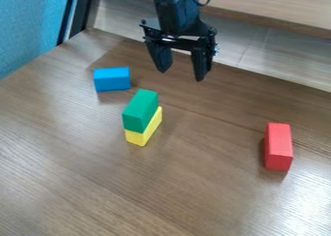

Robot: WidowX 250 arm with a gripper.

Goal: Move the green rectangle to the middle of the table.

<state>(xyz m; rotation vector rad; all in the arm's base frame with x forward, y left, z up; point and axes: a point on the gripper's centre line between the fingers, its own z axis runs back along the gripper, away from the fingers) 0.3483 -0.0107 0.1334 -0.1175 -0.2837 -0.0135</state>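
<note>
In the camera view, the black gripper (181, 76) is hanging down over the far part of the wooden table (194, 196), its two fingers standing wide apart and holding nothing between them. The green rectangle (140, 109) is lying on top of the yellow block (145, 133), left of the table's middle. It is sitting nearer than the gripper and a little to its left, well clear of both fingertips. Its long side is running from near left to far right, and the yellow block is showing beneath it along its near end and right side. The blue block (112, 79) is resting on the table farther off and to the left of the green rectangle, while the red block (278, 147) is lying well apart on the right, nearer than the gripper.
</note>
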